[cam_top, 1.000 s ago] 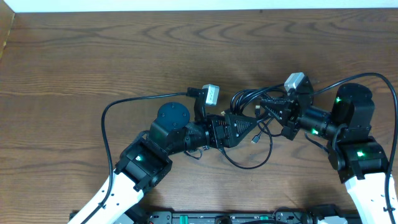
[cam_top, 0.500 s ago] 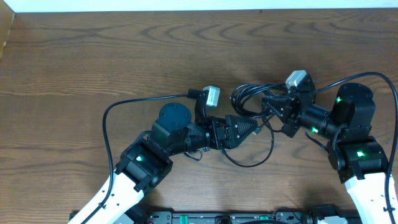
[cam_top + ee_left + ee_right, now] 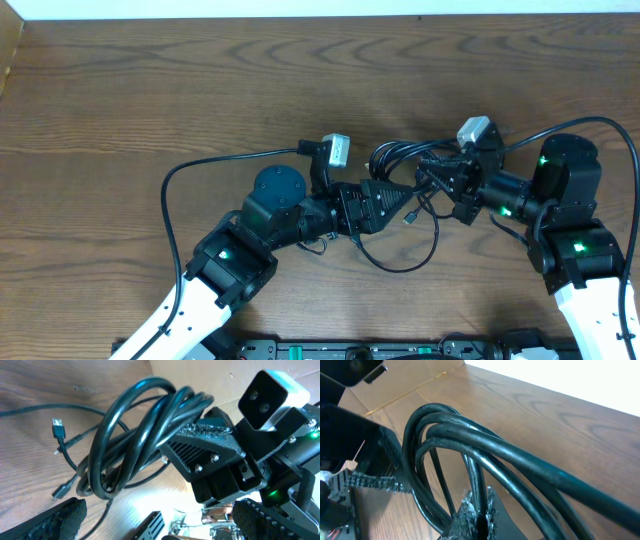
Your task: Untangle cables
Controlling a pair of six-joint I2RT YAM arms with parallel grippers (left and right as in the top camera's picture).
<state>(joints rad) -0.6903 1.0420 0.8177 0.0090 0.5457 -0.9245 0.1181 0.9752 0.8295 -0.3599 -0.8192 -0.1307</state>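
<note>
So the right gripper (image 3: pixel 437 172) has the cables (image 3: pixel 150 420) for real: its two rough black fingers are pinched tight on a bundle of several black loops all stacked together. You can see it best from its own wrist cam, where the strands run straight down into the closed gap. The bundle sits right of the middle of the wooden table (image 3: pixel 200 80), sandwiched between the two arms.

The left gripper (image 3: pixel 400 203) is wide open and has nothing in it. It's pointing right at the bundle from the left, nose very close to it. In its own view both padded fingers (image 3: pixel 60 520) are way out at the bottom corners, with the coil hanging in between and beyond them.

Not everything is in the pinch. One thin strand sags out into a loose loop (image 3: pixel 400 265) hanging above the table on the near side of the grippers. A small plug (image 3: pixel 59 427) on a thin lead dangles in the air just beside the coil.

The bottom of the bundle is hanging well above the table.
</note>
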